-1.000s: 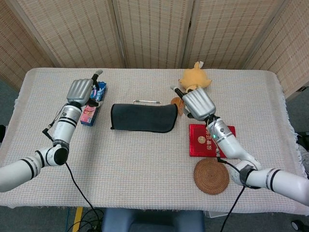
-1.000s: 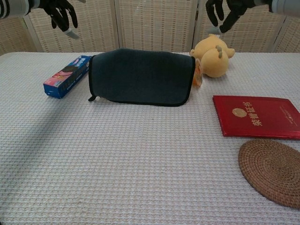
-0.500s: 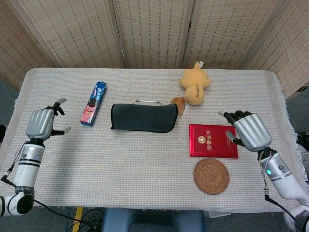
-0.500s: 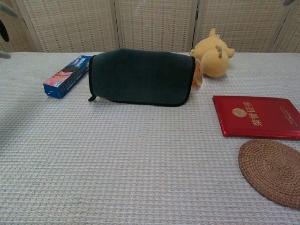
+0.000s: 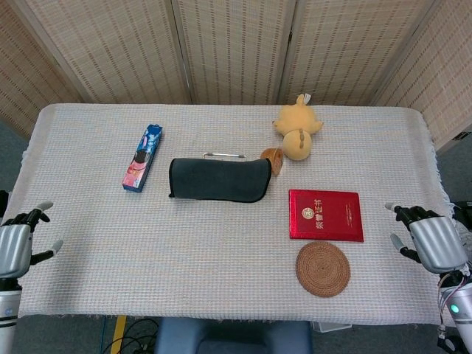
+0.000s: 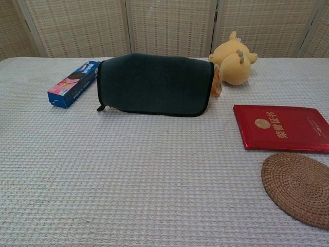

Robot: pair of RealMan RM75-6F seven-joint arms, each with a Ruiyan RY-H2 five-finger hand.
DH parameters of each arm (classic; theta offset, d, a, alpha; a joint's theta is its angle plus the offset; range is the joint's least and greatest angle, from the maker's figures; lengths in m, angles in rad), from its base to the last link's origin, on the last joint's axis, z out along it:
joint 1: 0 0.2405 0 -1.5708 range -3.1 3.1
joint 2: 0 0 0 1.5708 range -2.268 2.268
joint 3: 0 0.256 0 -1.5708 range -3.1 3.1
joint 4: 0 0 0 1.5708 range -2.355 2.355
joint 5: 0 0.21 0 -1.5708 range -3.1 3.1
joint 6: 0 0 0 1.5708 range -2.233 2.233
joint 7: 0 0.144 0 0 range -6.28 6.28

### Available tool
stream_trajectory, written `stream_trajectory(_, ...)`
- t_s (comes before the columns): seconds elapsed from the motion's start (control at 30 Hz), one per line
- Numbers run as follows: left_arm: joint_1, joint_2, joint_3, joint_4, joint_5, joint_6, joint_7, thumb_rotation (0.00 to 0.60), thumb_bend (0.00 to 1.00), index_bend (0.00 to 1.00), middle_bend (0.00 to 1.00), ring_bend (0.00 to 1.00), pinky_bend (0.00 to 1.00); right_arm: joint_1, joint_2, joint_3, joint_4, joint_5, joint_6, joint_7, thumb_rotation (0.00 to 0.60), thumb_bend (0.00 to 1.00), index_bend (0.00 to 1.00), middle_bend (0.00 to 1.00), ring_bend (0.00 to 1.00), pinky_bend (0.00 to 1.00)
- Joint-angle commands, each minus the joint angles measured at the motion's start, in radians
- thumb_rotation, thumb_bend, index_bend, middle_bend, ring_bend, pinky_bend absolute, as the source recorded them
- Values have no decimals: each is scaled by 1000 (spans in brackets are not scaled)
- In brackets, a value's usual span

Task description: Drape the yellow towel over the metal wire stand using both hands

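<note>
Both hands pulled back to table's near corners, left hand (image 5: 13,247) and right hand (image 5: 435,243) empty, fingers spread. Dark towel (image 5: 218,179) already draped over wire stand (image 5: 225,155) mid-table; task looked done.

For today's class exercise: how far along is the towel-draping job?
Done: a dark grey cloth towel hangs over the metal wire stand. In hand: nothing; left hand and right hand are open, far from it. Left: nothing apparent; no yellow towel shows.

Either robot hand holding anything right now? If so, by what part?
Nothing held. The left robot hand and right robot hand sit at the table edges, fingers apart; the dark towel hangs untouched.
</note>
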Motion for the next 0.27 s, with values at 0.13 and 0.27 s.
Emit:
stream_trajectory(0.13,48,8,17,-30,42,3,50,600,211,216,381,274,390,-44,-37,-1,32,-16,28,31,600,341,238,354,298,377)
stream_trajectory(0.27,61,-1,5,-30,43,-16,68,600,211,187,275,162,348,-59,-51,13,39,-17,44,9,600,340,170,319,275,351)
